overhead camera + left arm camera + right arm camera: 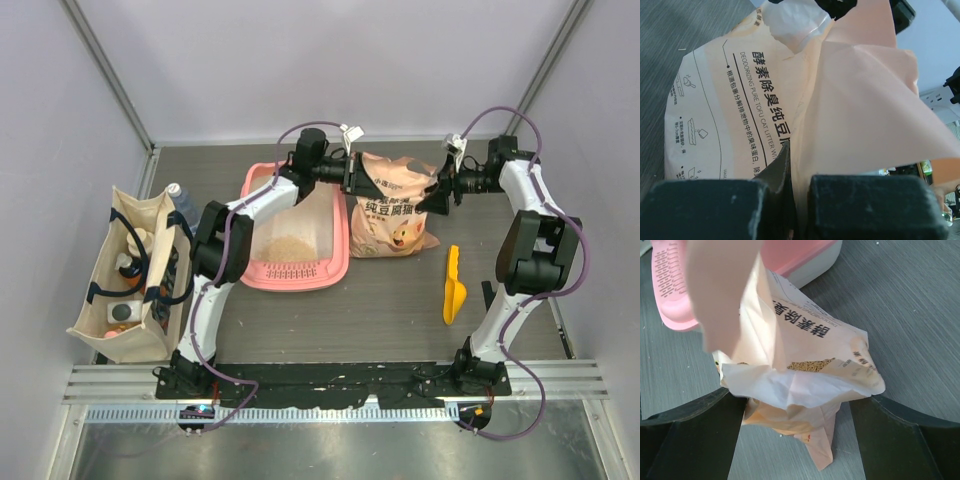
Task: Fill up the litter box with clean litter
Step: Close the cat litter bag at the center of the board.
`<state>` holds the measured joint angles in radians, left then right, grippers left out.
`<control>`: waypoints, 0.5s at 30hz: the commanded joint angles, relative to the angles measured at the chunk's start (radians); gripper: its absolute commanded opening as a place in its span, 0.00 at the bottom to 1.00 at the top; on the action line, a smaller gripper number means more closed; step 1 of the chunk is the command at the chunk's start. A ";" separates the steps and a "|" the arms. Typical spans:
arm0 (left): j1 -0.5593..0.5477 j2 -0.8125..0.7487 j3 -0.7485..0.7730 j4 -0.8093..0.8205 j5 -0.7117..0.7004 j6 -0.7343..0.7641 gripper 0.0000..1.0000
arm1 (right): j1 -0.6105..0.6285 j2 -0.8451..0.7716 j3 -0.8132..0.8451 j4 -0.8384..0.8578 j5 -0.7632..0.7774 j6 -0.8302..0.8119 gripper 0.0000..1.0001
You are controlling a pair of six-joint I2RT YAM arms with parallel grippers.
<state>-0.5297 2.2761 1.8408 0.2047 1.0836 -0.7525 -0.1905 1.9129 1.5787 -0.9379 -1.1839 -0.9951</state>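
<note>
The pink litter box (262, 272) lies left of centre and holds a tan pile of clean litter (290, 248). Beside it on the right sits the peach litter bag (395, 205). My left gripper (355, 178) is at the bag's upper left corner. In the left wrist view the left gripper (795, 185) is shut on a fold of the bag (740, 100). My right gripper (440, 190) is at the bag's upper right corner. Its jaws (797, 410) stand open on either side of the bag's torn mouth (805, 385). Litter (812, 365) shows inside the bag. The box's slotted end (670, 270) is in front.
A yellow-orange scoop (453, 285) lies on the table right of the bag. A beige tote bag (135, 270) with bottles stands at the far left edge. Frame posts and white walls enclose the back and both sides.
</note>
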 commanded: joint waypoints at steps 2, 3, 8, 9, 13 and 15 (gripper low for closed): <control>0.004 -0.018 0.075 0.015 0.087 -0.007 0.00 | 0.058 -0.003 0.099 -0.136 -0.043 -0.234 0.86; 0.004 -0.017 0.083 0.016 0.085 -0.007 0.00 | 0.066 0.001 0.102 -0.136 -0.048 -0.231 0.85; 0.008 -0.032 0.095 0.019 0.067 0.001 0.00 | 0.075 0.034 0.125 -0.136 -0.056 -0.221 0.86; 0.008 -0.038 0.092 0.018 0.061 0.002 0.00 | 0.077 0.041 0.130 -0.136 -0.057 -0.221 0.86; 0.017 -0.044 0.097 -0.007 0.035 0.015 0.00 | 0.083 0.063 0.132 -0.136 -0.074 -0.218 0.76; 0.020 -0.040 0.113 -0.022 0.029 0.028 0.00 | 0.091 0.077 0.147 -0.148 -0.091 -0.211 0.65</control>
<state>-0.5209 2.2826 1.8694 0.1566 1.0786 -0.7425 -0.1268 1.9636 1.6745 -1.0794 -1.2133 -1.1809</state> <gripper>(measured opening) 0.033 0.760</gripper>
